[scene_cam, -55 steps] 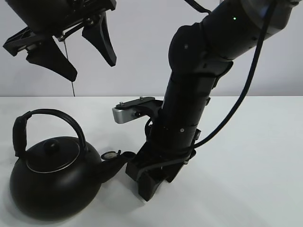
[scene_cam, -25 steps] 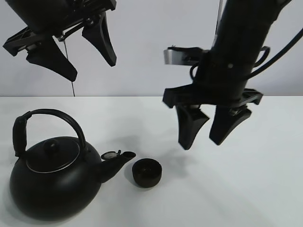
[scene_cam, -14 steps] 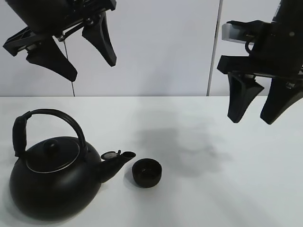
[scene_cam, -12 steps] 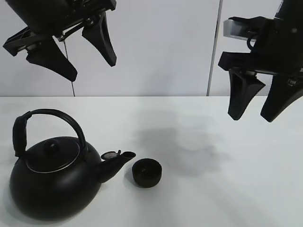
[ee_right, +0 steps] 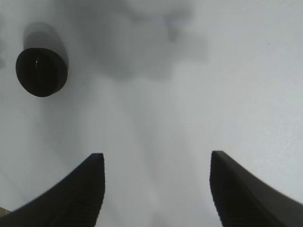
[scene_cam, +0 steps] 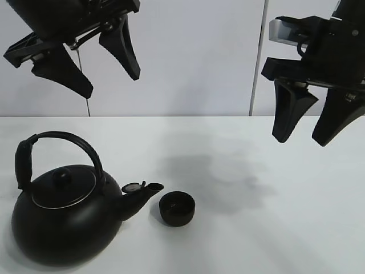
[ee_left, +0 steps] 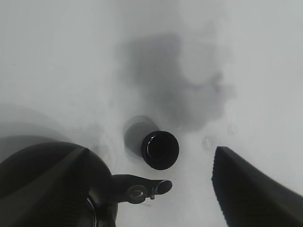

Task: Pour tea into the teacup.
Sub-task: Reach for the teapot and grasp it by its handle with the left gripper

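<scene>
Both grippers hang high with jaws spread wide and nothing held: the left gripper (scene_cam: pixel 108 83) above the kettle's side of the white table (scene_cam: pixel 274 228), the right gripper (scene_cam: pixel 299 140) far to the right, well apart from everything. Below the left one stands the big black kettle (scene_cam: pixel 63 228), upright, its arched handle (scene_cam: pixel 57 137) raised over the lid. The small black teacup (scene_cam: pixel 176 208) sits upright on the table just beside the kettle's spout (scene_cam: pixel 142 191), apparently not touching it. Pouring has not begun, and the risks lie in that closeness. A heavy kettle taken by a rounded handle may swing or slip in the jaws as it tips, and the spout could sweep into the cup and knock it away. The cup's mouth is narrow, so a slightly misjudged tilt would likely spill tea onto the table.
</scene>
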Robot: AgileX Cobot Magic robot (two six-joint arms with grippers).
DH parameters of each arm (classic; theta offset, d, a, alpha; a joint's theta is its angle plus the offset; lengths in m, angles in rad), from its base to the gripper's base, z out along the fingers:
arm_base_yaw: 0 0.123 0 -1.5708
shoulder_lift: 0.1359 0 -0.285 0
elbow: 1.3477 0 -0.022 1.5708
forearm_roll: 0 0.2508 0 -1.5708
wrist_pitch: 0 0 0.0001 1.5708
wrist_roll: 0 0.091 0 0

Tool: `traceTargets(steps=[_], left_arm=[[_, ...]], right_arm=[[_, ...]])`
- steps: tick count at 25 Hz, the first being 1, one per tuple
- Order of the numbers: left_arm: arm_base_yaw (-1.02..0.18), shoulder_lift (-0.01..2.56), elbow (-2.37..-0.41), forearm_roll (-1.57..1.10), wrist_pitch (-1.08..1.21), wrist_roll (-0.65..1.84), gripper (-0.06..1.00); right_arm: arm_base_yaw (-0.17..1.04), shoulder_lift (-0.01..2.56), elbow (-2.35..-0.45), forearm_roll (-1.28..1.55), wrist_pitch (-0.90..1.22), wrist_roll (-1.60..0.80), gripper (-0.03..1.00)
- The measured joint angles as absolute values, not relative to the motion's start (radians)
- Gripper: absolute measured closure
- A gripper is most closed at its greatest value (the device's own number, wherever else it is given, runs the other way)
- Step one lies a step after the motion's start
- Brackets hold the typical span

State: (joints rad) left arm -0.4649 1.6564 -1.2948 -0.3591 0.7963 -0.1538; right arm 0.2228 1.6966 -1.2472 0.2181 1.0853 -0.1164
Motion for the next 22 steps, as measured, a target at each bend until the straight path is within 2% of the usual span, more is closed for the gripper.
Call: traceTargets(steps=[22], left_arm=[[-0.465,1.656,-1.295,-0.359,0.796,-0.154,0.42]], right_arm=[[0.223,1.692,-1.246,0.22,1.121,-0.116,0.52]])
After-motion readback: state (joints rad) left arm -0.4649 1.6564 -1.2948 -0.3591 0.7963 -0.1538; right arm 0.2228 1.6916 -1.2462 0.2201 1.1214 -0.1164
